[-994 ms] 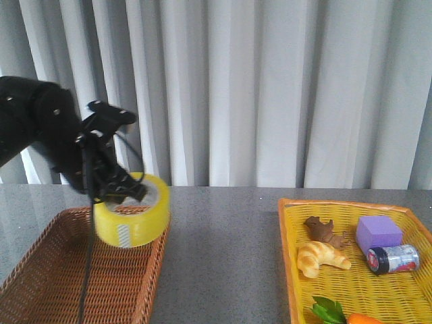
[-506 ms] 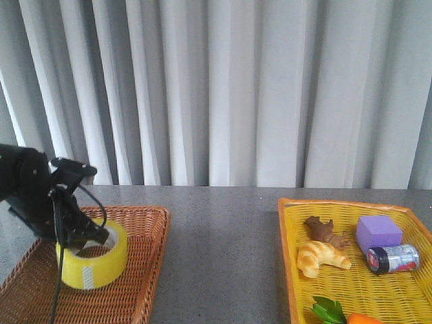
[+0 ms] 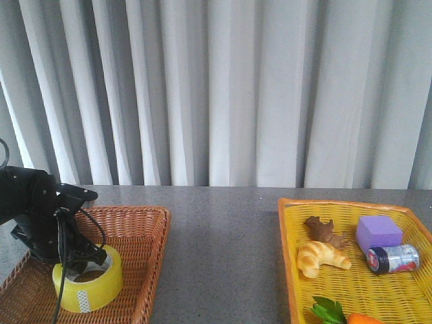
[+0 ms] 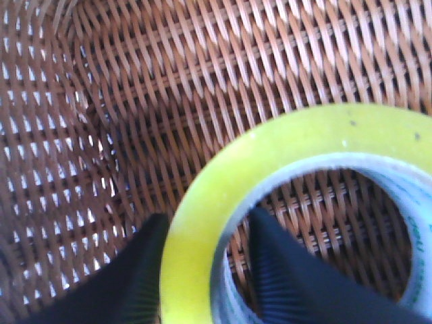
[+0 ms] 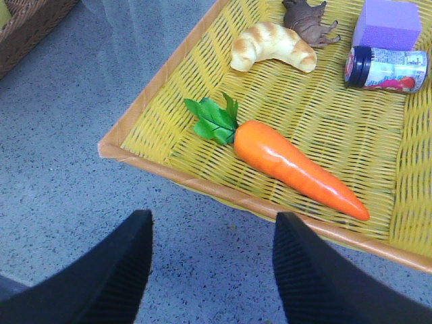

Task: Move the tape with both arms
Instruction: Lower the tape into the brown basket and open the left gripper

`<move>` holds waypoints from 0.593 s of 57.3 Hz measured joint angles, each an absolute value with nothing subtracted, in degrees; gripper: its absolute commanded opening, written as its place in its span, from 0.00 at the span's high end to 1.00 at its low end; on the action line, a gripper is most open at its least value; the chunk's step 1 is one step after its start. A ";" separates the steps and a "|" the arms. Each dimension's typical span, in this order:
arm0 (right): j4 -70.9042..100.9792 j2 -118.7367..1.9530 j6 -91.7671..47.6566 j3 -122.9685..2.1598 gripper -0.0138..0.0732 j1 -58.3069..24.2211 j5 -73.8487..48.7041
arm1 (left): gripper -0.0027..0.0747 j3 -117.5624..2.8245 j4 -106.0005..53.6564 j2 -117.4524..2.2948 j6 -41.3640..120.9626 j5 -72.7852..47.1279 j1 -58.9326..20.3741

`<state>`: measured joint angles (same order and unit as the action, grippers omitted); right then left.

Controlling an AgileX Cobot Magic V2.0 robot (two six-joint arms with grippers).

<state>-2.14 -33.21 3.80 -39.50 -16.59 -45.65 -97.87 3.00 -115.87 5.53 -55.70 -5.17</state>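
Two fingers of my left hand [image 4: 202,277] straddle the wall of the tape [image 3: 88,284], one pad outside the yellow band and one inside the white core, starting to ease open. The roll sits low in the brown wicker basket [image 3: 138,223] on the left of the worktop [image 3: 223,243]; from the front I judge its bottom edge touches the weave or is just above it, though I cannot tell which. In the wrist view the roll looks slightly tilted.

To finish well, I should settle the roll flat on the weave before I let go, so it does not tip or roll against the basket wall. Then spread the fingers only enough to clear the band, and lift straight up so the inner finger does not drag the core along.

My right hand [image 5: 212,270] hangs wide and empty over the bare worktop, near the rim of the yellow tray [image 5: 169,169] with the carrot [image 5: 290,165], well apart from the tape.
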 measured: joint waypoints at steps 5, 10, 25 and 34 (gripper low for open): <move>-2.14 -33.21 3.80 -39.50 0.37 -16.59 -45.65 | 0.35 -97.87 2.38 -115.29 5.53 -55.76 -5.17; -2.14 -33.21 3.80 -39.50 0.37 -16.59 -45.69 | 0.35 -97.87 1.85 -113.59 5.53 -55.76 -5.17; -2.14 -33.21 3.80 -39.50 0.37 -16.59 -45.69 | 0.36 -97.87 1.62 -103.69 5.58 -58.38 -5.17; -2.14 -33.21 3.80 -39.50 0.37 -16.59 -45.69 | 0.36 -97.80 1.45 -96.26 5.68 -62.34 -5.17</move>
<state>-2.14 -33.21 3.80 -39.50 -16.59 -45.69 -97.80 1.45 -96.26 5.68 -62.34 -5.17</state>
